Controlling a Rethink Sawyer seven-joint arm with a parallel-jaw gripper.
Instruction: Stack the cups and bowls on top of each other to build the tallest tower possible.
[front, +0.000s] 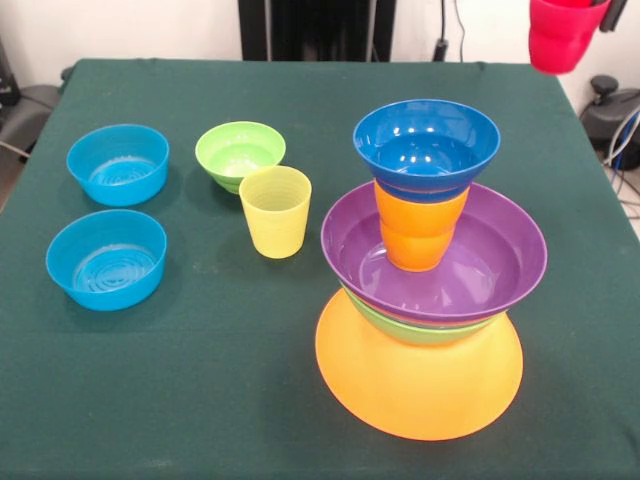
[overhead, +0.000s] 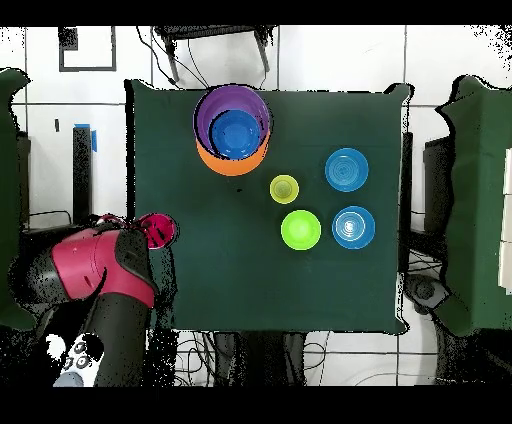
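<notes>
Holding the red cup, the gripper hangs at the tabletop edge. Its fingers are mostly hidden. The tower is topped by a blue bowl.

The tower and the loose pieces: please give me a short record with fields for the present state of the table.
tower: orange bowl upside down as base, then green bowl, purple bowl, orange cup, dark blue bowl on top
loose on table: yellow cup, small green bowl, two light blue bowls
red cup: held up off the table, at the arm's end
pincer: hidden by the red cup
</notes>
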